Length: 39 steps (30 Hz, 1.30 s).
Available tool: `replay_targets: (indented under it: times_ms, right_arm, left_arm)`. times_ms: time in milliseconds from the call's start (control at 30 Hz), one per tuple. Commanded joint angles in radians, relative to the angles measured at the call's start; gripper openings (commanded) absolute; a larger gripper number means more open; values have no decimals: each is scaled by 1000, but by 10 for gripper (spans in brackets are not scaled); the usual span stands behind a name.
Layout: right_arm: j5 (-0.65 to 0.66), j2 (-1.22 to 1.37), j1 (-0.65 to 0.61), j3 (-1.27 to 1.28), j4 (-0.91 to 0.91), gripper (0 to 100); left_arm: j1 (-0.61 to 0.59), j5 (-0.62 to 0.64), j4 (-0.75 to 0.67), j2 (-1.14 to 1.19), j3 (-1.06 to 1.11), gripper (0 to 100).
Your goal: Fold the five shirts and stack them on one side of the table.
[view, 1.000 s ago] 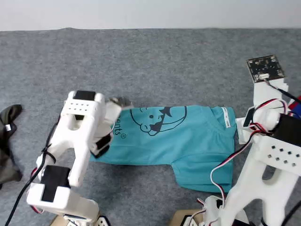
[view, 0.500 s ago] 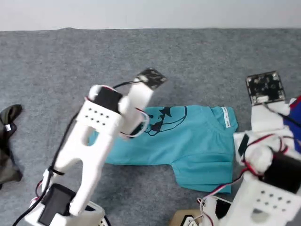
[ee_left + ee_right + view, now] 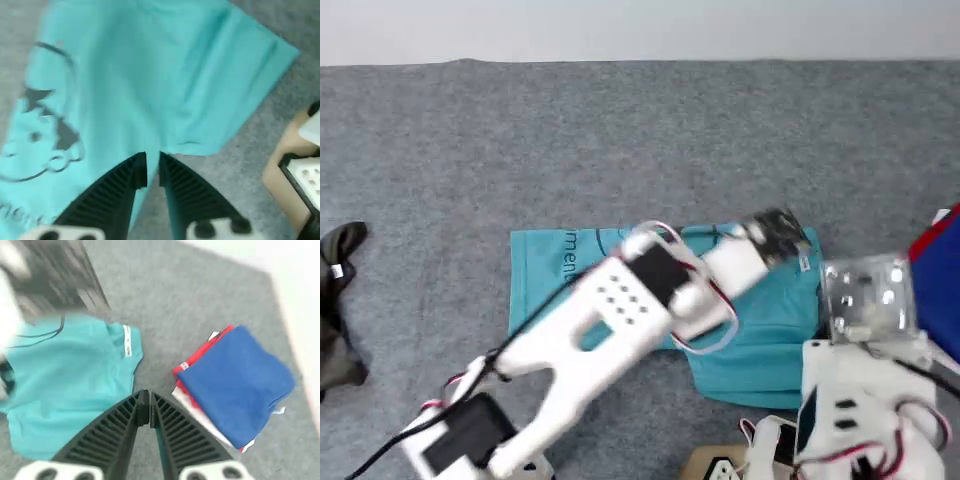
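Shows the teal shirt spread flat on the grey table. Hangs the left gripper over that shirt's sleeve-side edge, jaws slightly open and empty. Sets the right gripper just off the shirt's collar edge, jaws pressed together, empty. Offers open grey beyond the shirt's far edge. Places a blue-over-red folded stack near its collar end and a dark shirt well past its hem.

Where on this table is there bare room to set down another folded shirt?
Widest free patch: the gray table between the far wall and the teal shirt. A smaller one lies between the dark garment and that shirt. Crowded: the near edge, with the left arm over the shirt, and the right side by the right arm and folded stack.
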Motion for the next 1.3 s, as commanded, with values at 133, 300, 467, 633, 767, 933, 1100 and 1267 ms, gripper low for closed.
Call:
replay_targets:
  times_ms: [133,300,467,633,767,933,1100,1267]
  right_arm:
    - [-12,-4,7,-207,35,15]
    - [-12,-4,8,-284,36,15]
    - [-12,-4,8,-310,36,15]
    - [-14,-4,8,-307,36,15]
    - [-14,-4,8,-307,36,15]
    - [-14,-4,5,-307,36,15]
    - [-14,-4,5,-307,36,14]
    - [-12,-4,4,-305,36,14]
  left_arm:
    - [121,3,-31,166,-99,99]
    - [155,-15,-28,284,-182,141]
    - [157,-84,-23,379,-225,173]
    - [172,-132,-21,427,-226,212]
    - [204,-147,-18,434,-226,229]
    - [215,-172,-35,436,-225,239]
    - [199,-181,-32,508,-277,239]
    - [187,-181,-8,609,-403,239]
